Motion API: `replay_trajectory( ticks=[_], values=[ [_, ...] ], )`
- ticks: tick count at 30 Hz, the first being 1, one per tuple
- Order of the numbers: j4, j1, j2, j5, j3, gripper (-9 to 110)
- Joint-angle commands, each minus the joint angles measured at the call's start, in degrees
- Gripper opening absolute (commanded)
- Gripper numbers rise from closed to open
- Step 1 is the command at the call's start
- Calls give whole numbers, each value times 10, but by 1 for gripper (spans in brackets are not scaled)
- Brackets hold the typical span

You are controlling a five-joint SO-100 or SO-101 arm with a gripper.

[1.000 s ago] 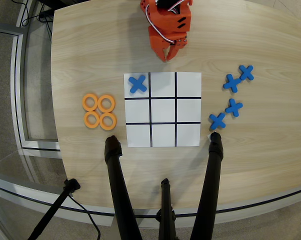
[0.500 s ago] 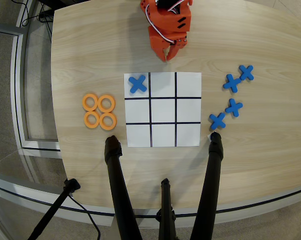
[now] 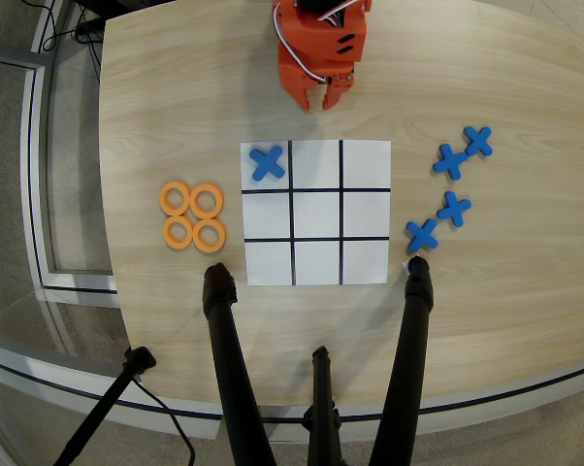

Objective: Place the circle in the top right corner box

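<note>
Four flat orange rings (image 3: 207, 188) lie in a tight two-by-two cluster on the wooden table, left of the grid sheet (image 3: 316, 214) in the overhead view. The sheet is white with black lines forming a 3x3 grid. Its top right corner cell (image 3: 366, 163) is plain white and holds nothing. The top left corner cell holds a blue X (image 3: 267, 163). My orange gripper (image 3: 324, 97) hangs at the table's far edge, just above the sheet's top middle, well away from the rings. Its jaws are slightly open and hold nothing.
Four more blue X pieces (image 3: 452, 209) lie scattered right of the sheet. Black tripod legs (image 3: 229, 369) (image 3: 408, 359) reach onto the table at the near edge, close to the sheet's lower corners. The table's curved edge (image 3: 113, 272) runs down the left.
</note>
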Motion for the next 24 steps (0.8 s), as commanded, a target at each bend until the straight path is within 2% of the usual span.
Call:
replay_trajectory(
  ticks=[1, 8, 13, 24],
  values=[
    [-13, 32, -113, 5, -121, 11],
    [-52, 92, -386, 22, -378, 14],
    [-105, 140, -526, 14, -497, 16],
    [-243, 233, -713, -62, -541, 16]
  ],
)
